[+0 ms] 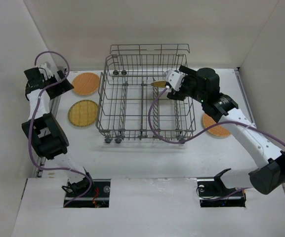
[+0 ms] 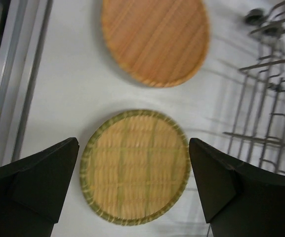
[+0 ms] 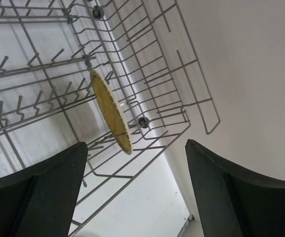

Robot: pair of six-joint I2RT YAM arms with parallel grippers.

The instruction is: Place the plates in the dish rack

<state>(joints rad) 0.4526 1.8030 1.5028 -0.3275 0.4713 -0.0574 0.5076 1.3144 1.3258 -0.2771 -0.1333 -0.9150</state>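
The grey wire dish rack (image 1: 132,106) stands mid-table. One yellow plate (image 1: 159,84) stands on edge among its tines at the back right, seen thin in the right wrist view (image 3: 110,111). My right gripper (image 1: 168,85) hangs open just right of that plate, holding nothing. Left of the rack lie an orange plate (image 1: 85,83) and a yellow-green plate (image 1: 83,113). My left gripper (image 2: 132,187) is open at the table's left edge, just left of the orange plate (image 2: 154,39). Another orange plate (image 1: 212,129) lies right of the rack, partly under the right arm.
White walls close in the table on the left, back and right. A metal rail (image 2: 19,79) runs along the left edge. The rack's raised back rail (image 1: 149,52) stands near the rear wall. Purple cables (image 1: 172,138) loop from both arms.
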